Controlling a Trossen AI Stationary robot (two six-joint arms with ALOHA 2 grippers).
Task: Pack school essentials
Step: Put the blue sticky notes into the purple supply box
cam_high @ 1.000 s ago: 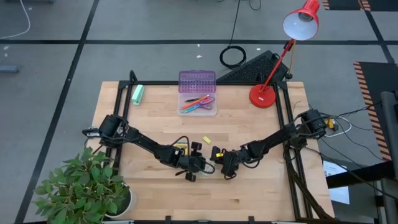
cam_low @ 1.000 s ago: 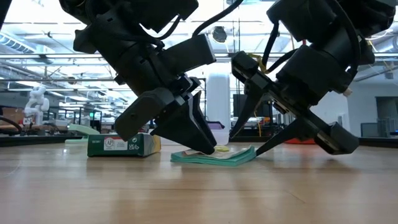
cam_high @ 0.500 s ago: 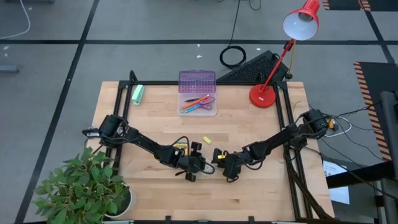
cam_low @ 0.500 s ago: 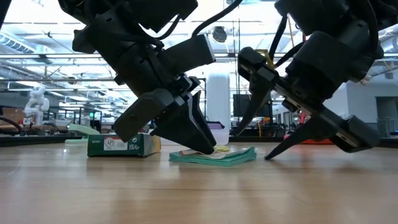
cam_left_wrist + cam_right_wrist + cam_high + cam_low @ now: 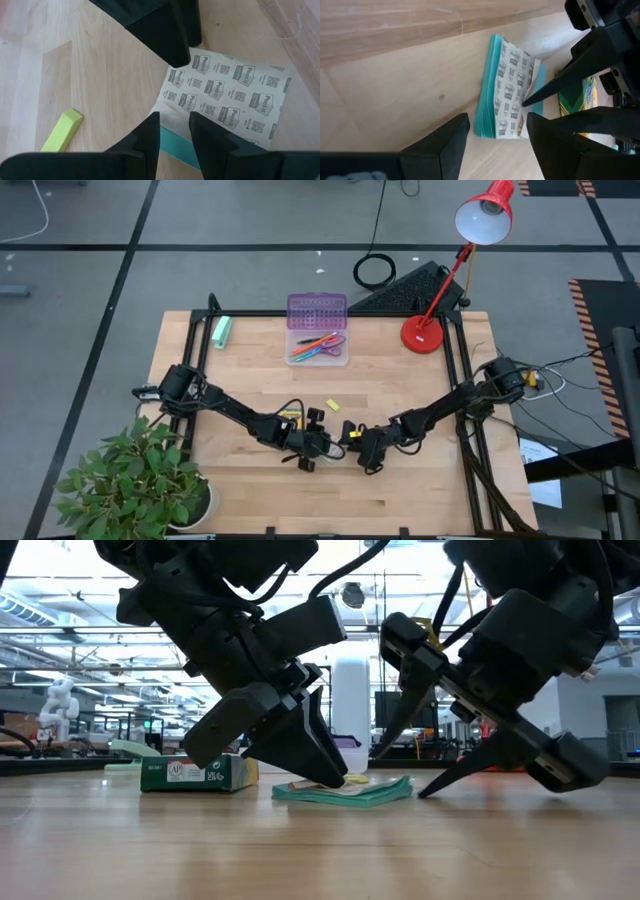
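Note:
A teal sticky-note pad (image 5: 350,790) with a white printed sheet (image 5: 225,95) on top lies flat on the table's middle. My left gripper (image 5: 175,135) stands at its left end, nearly shut on it. My right gripper (image 5: 497,120) is open at the pad's right end (image 5: 405,785); one fingertip is near the table beside the pad, and I cannot tell whether it touches. The yellow-green crayon box (image 5: 195,772) lies behind the left gripper. A small yellow piece (image 5: 62,131) lies on the wood. Pens and purple scissors (image 5: 318,345) lie in the clear box. My left gripper has the pad's left edge (image 5: 172,117) between its two fingertips; the white sheet and the teal block show in the narrow gap. The fingers slant down from the table's left (image 5: 300,740). The pad stays flat on the table, its printed sheet curled up (image 5: 515,75).
At the far edge stand the clear box with its purple lid (image 5: 317,310), a mint-green stapler (image 5: 221,332), a red desk lamp (image 5: 425,332) and, beyond the table, a black speckled panel. A potted plant (image 5: 140,480) overhangs the near left corner. Bare wood (image 5: 260,500) lies near the front.
My right gripper has drawn back a little from the pad's right end, toward the table's near right, and tipped slightly. The pad and my left gripper have stayed where they were.

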